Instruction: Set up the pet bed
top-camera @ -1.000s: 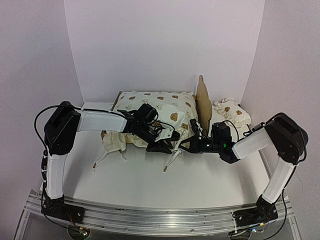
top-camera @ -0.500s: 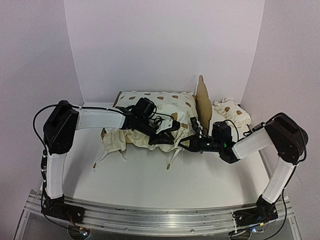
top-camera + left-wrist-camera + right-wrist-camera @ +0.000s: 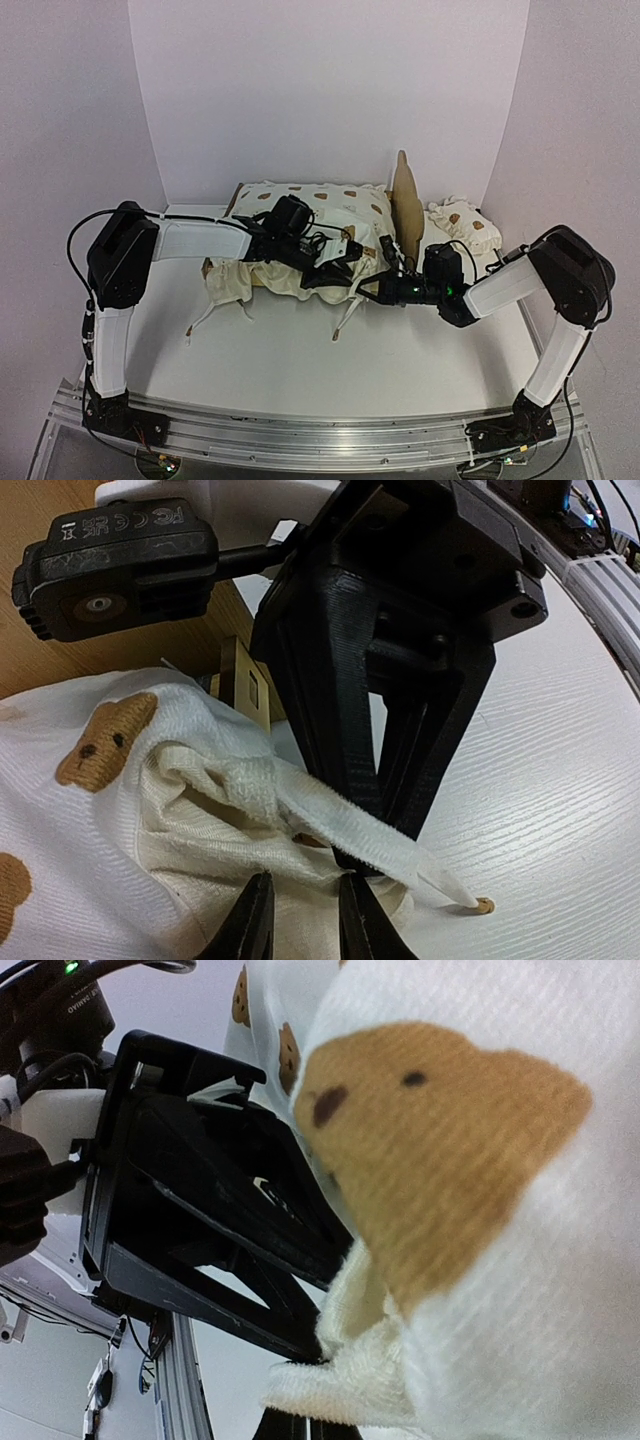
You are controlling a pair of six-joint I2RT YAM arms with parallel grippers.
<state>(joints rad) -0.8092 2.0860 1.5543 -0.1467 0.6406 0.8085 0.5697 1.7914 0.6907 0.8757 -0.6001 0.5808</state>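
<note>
The white table (image 3: pixel 300 350) carries all items, with both arm bases at its near edge. The pet bed (image 3: pixel 406 205) stands at the far middle of the table, close to the back wall, its long side facing the arms and its tall curved headboard upright at the right end. The bear-print cushion (image 3: pixel 320 205) lies on the bed and hides most of the frame; its near edge hangs over the front rail, and its left end sags onto the table. The left arm (image 3: pixel 195 240) reaches in from the left across the near edge of the cushion. The right arm (image 3: pixel 510 285) reaches in from the right, low over the table, in front of the headboard. The small pillow (image 3: pixel 462 222) lies on the table just right of the headboard, apart from the cushion. The left gripper (image 3: pixel 305 920) is at the near right corner of the cushion, its fingers narrowly apart at a gathered fold of cushion cloth. The right gripper (image 3: pixel 368 292) meets it tip to tip, its jaws pressed together on a fold of cloth by the tie string (image 3: pixel 340 825) that runs out from that corner. The knotted free end of the string rests on the table.
</note>
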